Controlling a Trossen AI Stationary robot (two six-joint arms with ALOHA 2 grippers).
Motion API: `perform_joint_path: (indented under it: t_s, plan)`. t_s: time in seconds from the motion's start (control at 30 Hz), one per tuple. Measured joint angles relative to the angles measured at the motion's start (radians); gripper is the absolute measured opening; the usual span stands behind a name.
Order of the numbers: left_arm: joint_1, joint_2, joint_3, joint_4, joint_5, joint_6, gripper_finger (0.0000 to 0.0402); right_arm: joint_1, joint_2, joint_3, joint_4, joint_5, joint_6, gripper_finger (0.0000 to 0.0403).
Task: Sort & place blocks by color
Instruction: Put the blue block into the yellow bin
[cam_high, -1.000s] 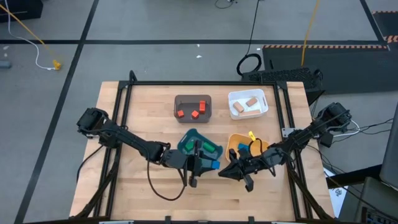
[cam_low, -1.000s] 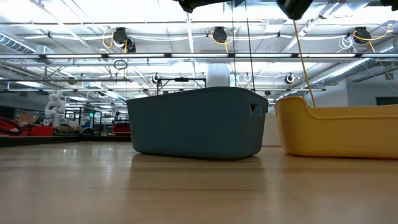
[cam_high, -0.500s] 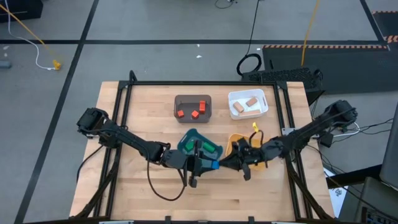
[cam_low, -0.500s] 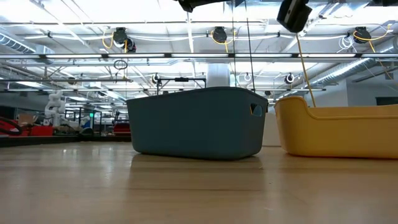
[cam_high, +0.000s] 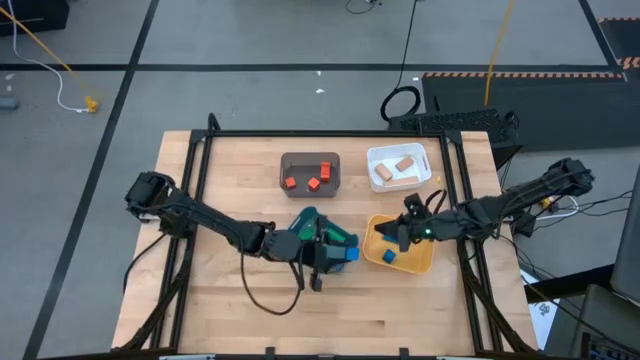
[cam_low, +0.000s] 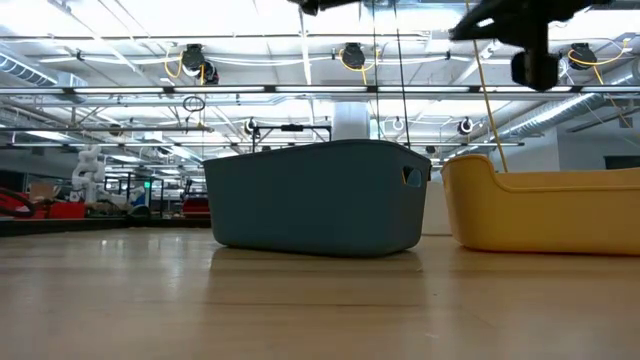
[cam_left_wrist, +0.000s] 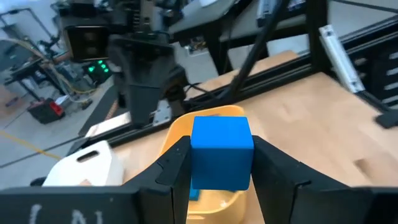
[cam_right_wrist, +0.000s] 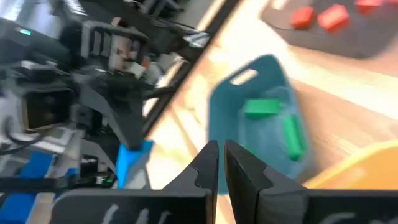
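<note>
My left gripper (cam_high: 340, 255) is shut on a blue cube (cam_left_wrist: 221, 152), above the table between the teal tray (cam_high: 320, 230) and the yellow tray (cam_high: 400, 245). My right gripper (cam_right_wrist: 221, 155) is shut on nothing and hangs over the yellow tray's far part (cam_high: 405, 232). Two blue blocks lie in the yellow tray. Green blocks (cam_right_wrist: 264, 107) lie in the teal tray (cam_right_wrist: 261, 118). Red blocks (cam_high: 305, 180) lie in the dark tray, and plain wooden blocks (cam_high: 395, 168) in the white tray. My left gripper pinches the blue cube by two opposite side faces (cam_left_wrist: 194, 155), one finger on each. The fingers (cam_left_wrist: 171, 171) come about level from the table's left, pointing right. The cube sits upright between them, lifted clear of the table.
The dark tray (cam_high: 310, 172) and the white tray (cam_high: 398, 167) stand near the far edge. In the low view the teal tray (cam_low: 315, 195) and yellow tray (cam_low: 545, 210) stand side by side. Bare wood lies along the near edge (cam_high: 320, 320) and at the left.
My right gripper has drawn back from beside the blue cube toward the table's right and far side, and it now stands over the yellow tray. A blue block in that tray has come into sight. My left gripper has kept the cube about where it was.
</note>
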Motion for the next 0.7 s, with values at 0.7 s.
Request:
perform_joint_path:
  t_s: [0.7]
  plan:
    - [0.121, 0.001, 0.0, 0.046, 0.133, -0.027, 0.0138, -0.075, 0.02, 0.0, -0.12, -0.004, -0.037, 0.0018]
